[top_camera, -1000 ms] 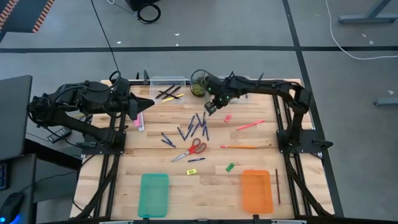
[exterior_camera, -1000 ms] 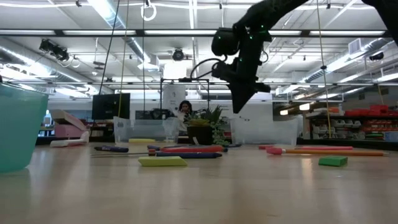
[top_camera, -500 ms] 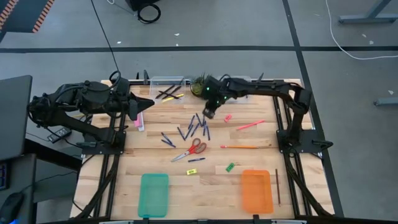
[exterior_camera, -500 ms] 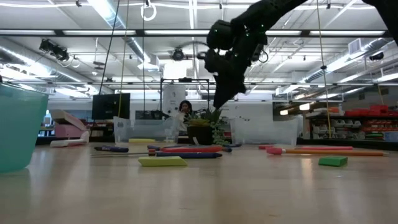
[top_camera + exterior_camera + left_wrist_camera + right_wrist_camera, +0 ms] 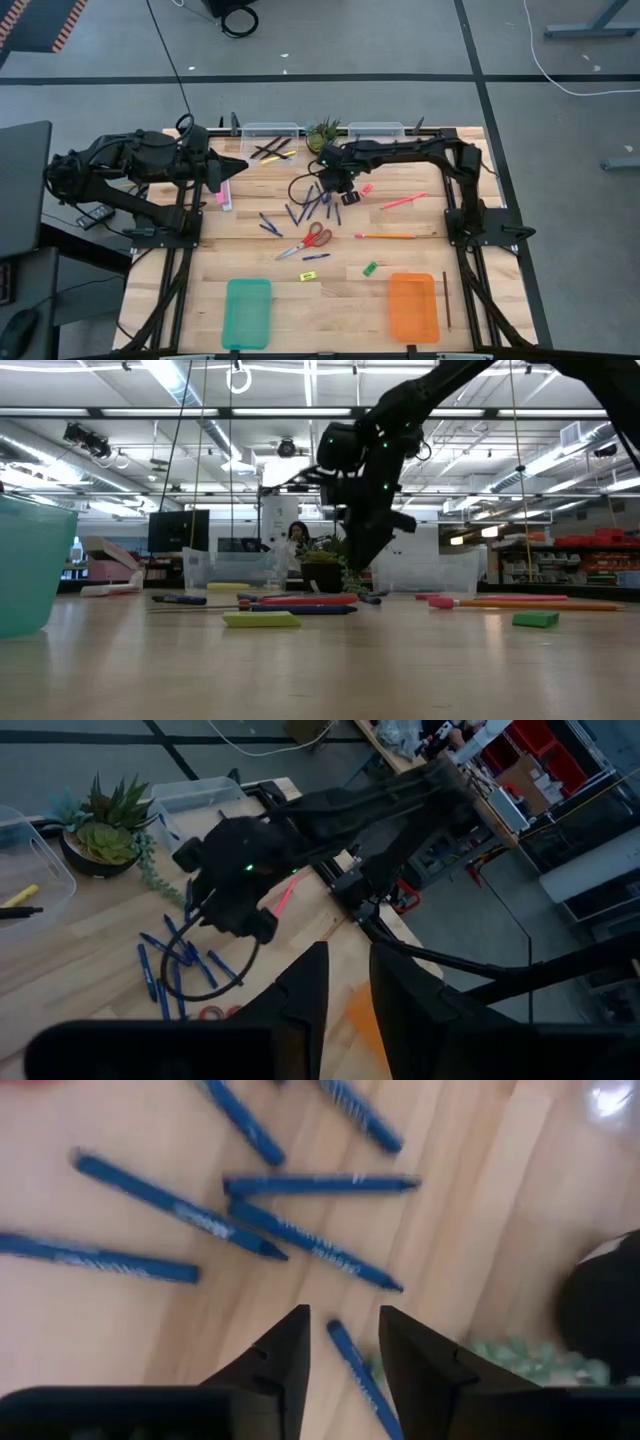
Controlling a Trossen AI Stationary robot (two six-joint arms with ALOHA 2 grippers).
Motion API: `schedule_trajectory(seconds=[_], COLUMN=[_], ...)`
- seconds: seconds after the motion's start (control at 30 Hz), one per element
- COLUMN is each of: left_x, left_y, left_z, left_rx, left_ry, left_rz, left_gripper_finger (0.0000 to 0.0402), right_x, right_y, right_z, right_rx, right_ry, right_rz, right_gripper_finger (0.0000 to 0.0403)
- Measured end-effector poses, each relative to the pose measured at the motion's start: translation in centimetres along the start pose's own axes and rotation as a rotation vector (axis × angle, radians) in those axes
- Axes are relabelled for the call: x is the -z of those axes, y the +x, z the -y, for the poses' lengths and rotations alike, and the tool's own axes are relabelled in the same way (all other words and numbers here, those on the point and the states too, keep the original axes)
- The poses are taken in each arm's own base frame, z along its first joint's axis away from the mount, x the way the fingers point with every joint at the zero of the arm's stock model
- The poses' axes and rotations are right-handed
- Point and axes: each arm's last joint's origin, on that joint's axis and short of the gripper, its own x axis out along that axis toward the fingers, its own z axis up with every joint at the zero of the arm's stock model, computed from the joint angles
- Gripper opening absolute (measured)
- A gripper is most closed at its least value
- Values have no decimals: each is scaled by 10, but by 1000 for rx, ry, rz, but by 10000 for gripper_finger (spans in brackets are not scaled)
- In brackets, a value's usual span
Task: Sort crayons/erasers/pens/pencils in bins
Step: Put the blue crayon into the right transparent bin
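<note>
Many pens (image 5: 318,203), right gripper (image 5: 342,1342) now lowered over them (fingers parted), left arm unmoved.

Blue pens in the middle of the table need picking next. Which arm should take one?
The right. The right gripper hangs low over the blue pens, fingers open, with one pen lying between them in its wrist view. The left gripper waits at the table's left edge beside the pink box, away from them.

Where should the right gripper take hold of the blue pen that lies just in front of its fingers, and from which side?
Grip the blue pen at mid-shaft, coming straight down from above. It lies flat on the wooden table, apart from the other pens. The right gripper is open; its fingers should close across the thin shaft.
</note>
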Motion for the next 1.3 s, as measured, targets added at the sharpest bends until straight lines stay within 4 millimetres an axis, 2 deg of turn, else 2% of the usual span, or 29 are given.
schedule_trajectory(seconds=[0.23, 0.53, 0.77, 1.07, 1.3], left_x=[0, 0, 3, 7, 7], left_y=[0, 3, 11, 24, 25], left_z=[0, 1, 3, 6, 7], left_rx=[1, -15, -35, -61, -65], left_ry=[-26, -39, -43, -73, -78], left_rz=[1, 11, 4, -13, -16], left_gripper_finger=[93, 94, 94, 89, 92], right_x=[12, 19, 22, 22, 28], right_y=[15, 21, 21, 29, 34], right_z=[3, 19, 24, 17, 10], right_rx=[-40, -42, -53, -85, -106], right_ry=[-37, -38, -69, -125, -54], right_rz=[-81, -22, -1, 20, 2], right_gripper_finger=[152, 152, 140, 137, 133])
